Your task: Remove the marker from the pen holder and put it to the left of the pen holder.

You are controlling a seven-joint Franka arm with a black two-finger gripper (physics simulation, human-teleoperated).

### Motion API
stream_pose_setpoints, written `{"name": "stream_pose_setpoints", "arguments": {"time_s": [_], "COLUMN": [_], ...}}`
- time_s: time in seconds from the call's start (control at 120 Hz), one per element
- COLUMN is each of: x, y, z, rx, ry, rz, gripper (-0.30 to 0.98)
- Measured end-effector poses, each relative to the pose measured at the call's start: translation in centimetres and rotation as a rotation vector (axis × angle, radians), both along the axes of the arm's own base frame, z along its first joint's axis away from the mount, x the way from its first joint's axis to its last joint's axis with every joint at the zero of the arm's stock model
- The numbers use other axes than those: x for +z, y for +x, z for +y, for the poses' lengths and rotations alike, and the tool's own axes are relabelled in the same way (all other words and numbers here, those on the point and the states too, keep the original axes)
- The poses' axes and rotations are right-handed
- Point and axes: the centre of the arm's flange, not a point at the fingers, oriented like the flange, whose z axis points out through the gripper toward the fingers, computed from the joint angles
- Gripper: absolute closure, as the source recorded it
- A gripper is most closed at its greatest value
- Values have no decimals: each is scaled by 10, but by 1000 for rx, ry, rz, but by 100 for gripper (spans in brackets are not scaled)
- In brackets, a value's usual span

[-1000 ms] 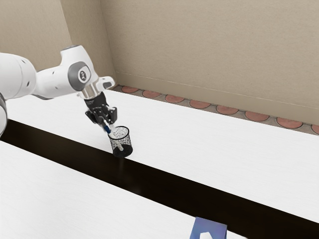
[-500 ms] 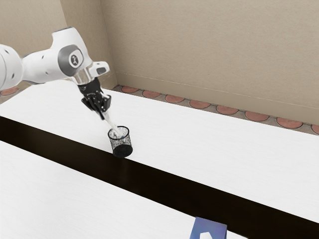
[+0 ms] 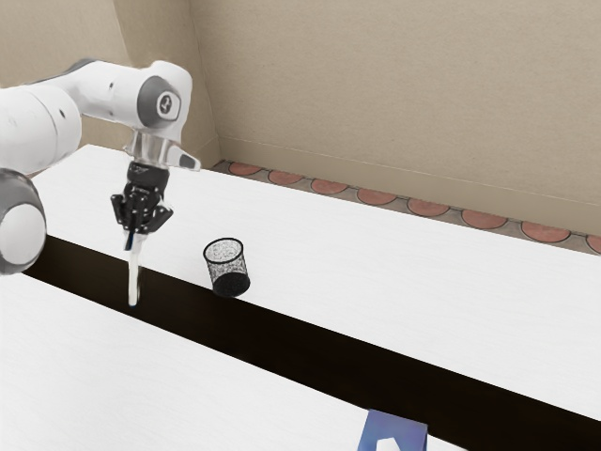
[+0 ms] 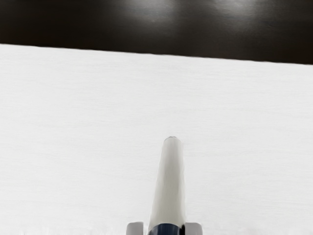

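Biggest of all is the beige wall (image 3: pixel 394 103), standing beyond the table (image 3: pixel 394 254) in the exterior view. The tabletop is white, parted by a long dark band (image 3: pixel 282 340) that slants across it; in my wrist view I look down on white surface, with a stretch of that dark beside it. My arm (image 3: pixel 38 122), white with grey at its joints, comes in from the exterior view's left and bends down at the wrist. Along the wall's foot runs a row of reddish round tiles (image 3: pixel 377 197). At the exterior view's lower edge sits a blue box (image 3: pixel 404 429) with a white shape on it, cut off by the frame. Then there is me, the black gripper (image 3: pixel 130 233), pointing downward, my jaws closed on the marker, one on each side of it. The pen holder (image 3: pixel 229 282), a black mesh cup with a round rim, stands upright on the white surface just beside the dark band, apart from me toward the exterior view's right. Smallest is the marker (image 3: pixel 134 272), pale with a dark blue part next to my grip. It is outside the pen holder, hanging nearly upright below me; I cannot tell whether its lower end touches anything.
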Motion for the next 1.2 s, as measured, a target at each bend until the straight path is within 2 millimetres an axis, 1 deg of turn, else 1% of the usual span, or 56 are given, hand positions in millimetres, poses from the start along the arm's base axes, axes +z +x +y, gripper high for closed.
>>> {"name": "stream_pose_setpoints", "arguments": {"time_s": [0.042,0.067,0.167,0.233,0.3,0.35,0.467,0.533,0.633,0.717,0.75,0.767,0.8,0.817,0.85,0.883,0.9,0.917,0.942,0.967,0.992,1.025,1.05,1.075,1.133,1.2], "x": [-18,-25,-33,-46,-62,-70,-91,-100,-104,-106,-103,-96,-63,-43,-2,38,57,75,99,119,132,144,150,154,163,174], "y": [0,0,3,5,4,3,1,0,0,5,8,10,14,17,22,22,20,13,-3,-18,-26,-32,-34,-34,-34,-51], "z": [3,6,19,25,32,37,38,39,44,48,48,48,46,41,25,3,-7,-18,-32,-46,-60,-79,-92,-99,-105,-104], "rx": [17,28,62,77,94,106,115,119,135,148,152,156,165,165,151,124,111,98,80,62,44,16,-1,-8,-5,9], "ry": [14,26,91,130,155,167,182,186,188,174,168,163,147,133,99,65,53,42,33,29,25,17,8,-3,-22,-18], "rz": [77,113,200,249,300,324,369,381,375,325,295,272,195,145,49,-42,-80,-113,-156,-201,-241,-285,-311,-333,-388,-435], "gripper": [79,79,79,79,79,79,79,78,56,38,33,30,26,24,20,17,16,15,13,12,10,9,8,7,5,4]}}
